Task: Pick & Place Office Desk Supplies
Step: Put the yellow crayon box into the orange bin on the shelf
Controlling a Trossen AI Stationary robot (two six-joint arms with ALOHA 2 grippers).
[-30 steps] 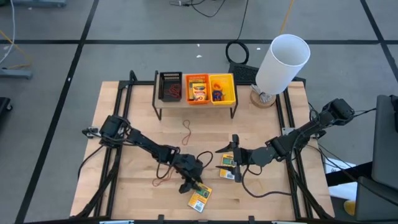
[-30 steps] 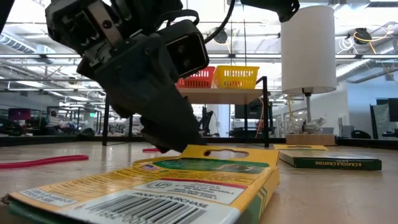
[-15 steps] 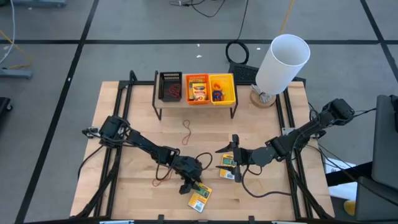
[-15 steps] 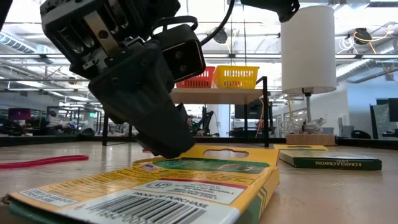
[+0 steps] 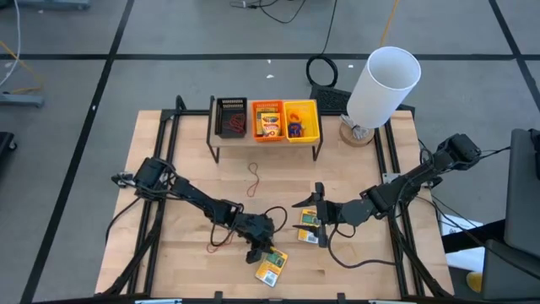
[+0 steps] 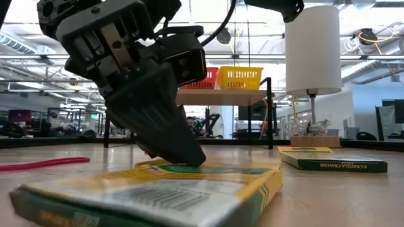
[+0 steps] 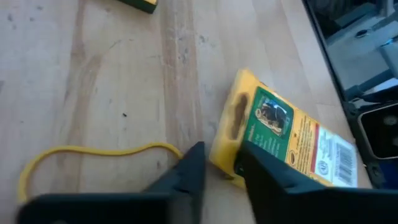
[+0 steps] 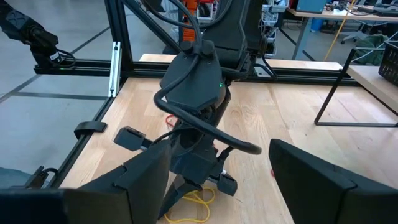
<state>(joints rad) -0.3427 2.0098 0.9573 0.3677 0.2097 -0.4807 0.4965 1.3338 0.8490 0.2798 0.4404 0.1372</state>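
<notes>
A flat yellow pack with a green label (image 5: 272, 266) lies near the table's front edge, seen close up in the low view (image 6: 158, 192). My left gripper (image 5: 260, 251) slants down onto the pack's far end and is closed on it (image 7: 221, 165). My right gripper (image 5: 316, 205) hangs open above the table, right of centre, over a second yellow pack (image 5: 310, 228) that lies flat on the wood (image 6: 334, 162). Its wide-apart fingers frame the left arm in the right wrist view (image 8: 217, 149). My left gripper has the yellow pack's far end near one corner (image 7: 225, 163) between its two fingers. One finger (image 7: 261, 177) lies over the label face and the other (image 7: 191, 171) stands at the end edge. The fingers slant down from the table's left and far side. The pack's near end rests on the table.
A rack at the far edge carries a black bin (image 5: 229, 118), an orange bin (image 5: 267, 121) and a yellow bin (image 5: 301, 121). A big white cylinder (image 5: 384, 84) stands at the far right. Loose rubber bands lie on the wood (image 5: 253, 179) (image 5: 221, 242) (image 7: 81, 155).
My left gripper has rolled a little and its fingers have closed in on the pack's far end. In the low view the pack has shifted: its far end, with the hang hole, sits lower and is now covered by the fingers. My right arm has kept still.
</notes>
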